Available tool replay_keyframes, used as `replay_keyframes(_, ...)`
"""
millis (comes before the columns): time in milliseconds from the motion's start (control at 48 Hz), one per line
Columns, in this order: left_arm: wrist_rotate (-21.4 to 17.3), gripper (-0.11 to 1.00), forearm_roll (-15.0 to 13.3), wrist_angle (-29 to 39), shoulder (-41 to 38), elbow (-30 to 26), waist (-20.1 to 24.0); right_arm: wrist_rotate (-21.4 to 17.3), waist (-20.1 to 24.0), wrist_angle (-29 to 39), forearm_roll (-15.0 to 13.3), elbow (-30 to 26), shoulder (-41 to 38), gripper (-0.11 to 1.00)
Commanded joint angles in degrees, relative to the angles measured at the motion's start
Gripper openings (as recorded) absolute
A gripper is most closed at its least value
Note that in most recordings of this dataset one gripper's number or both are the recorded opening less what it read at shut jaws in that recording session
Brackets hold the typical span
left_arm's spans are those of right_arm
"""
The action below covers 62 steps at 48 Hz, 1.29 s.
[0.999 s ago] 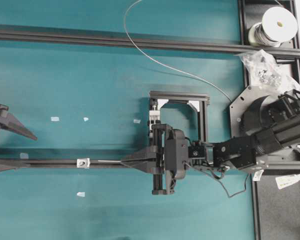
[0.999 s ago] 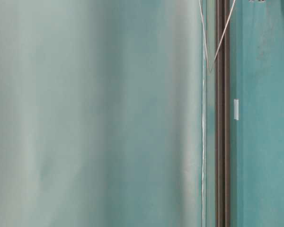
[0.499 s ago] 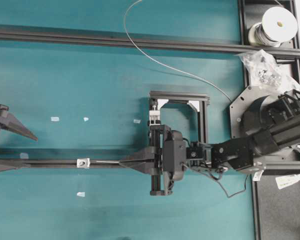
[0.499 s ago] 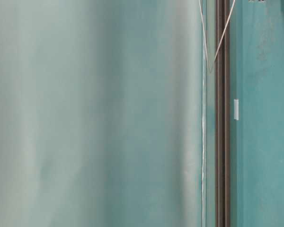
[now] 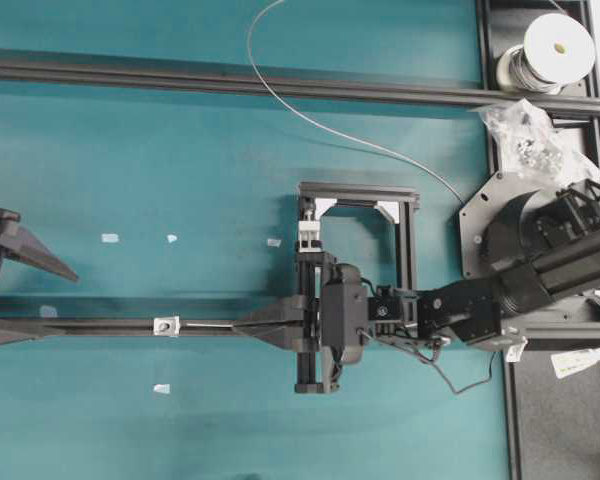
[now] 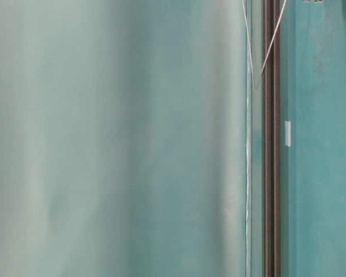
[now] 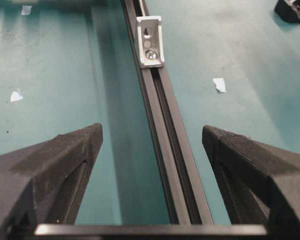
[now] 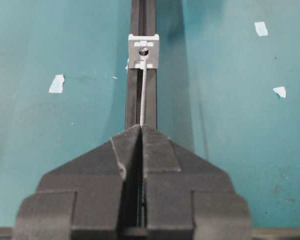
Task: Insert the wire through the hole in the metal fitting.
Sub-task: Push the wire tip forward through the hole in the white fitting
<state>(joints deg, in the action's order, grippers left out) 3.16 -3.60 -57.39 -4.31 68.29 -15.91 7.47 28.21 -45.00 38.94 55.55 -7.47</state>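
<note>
Right wrist view, nearest first: the right pincer (image 8: 141,131) is fully closed, its two black wedge-shaped fingers (image 8: 160,150) pressed together on the thin, stiff silver-grey wire (image 8: 143,97). The short straight free end sticks out ahead of the tips and runs directly along the black slotted aluminium rail (image 8: 142,15).

Beyond the tips sits the small shiny square metal fitting (image 8: 143,51), seated on the rail, with the tiny dark round hole (image 8: 143,51) at its centre. The wire tip appears to reach the lower edge of the fitting, just below the hole — I cannot tell whether it has entered. Wire axis and rail axis coincide, and the fitting lies straight ahead of the pincer, so the coming move looks like a pure push along that line with a slight lift of the tip.

Overhead: the right pincer (image 5: 242,327) is near the fitting (image 5: 165,325); the left pincer (image 5: 20,300) is further off on its far side.

Left wrist view: the left pincer (image 7: 150,145) stands wide open with a finger either side of the rail (image 7: 175,170) and holds nothing; the fitting (image 7: 150,41) lies well ahead of it on the rail.
</note>
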Motion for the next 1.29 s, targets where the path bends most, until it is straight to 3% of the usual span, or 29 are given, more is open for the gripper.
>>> replay_keyframes(0, 0.00, 0.76, 0.09, -0.53, 0.35, -0.53, -0.18, 0.26, -0.18, -0.62, -0.09, -1.05, 0.18, -0.01)
replay_keyframes(1270, 0.00, 0.76, 0.09, -0.35, 0.44, -0.62, -0.09, 0.44, -1.23, -0.44, -0.70, -3.16, -1.58, -0.01)
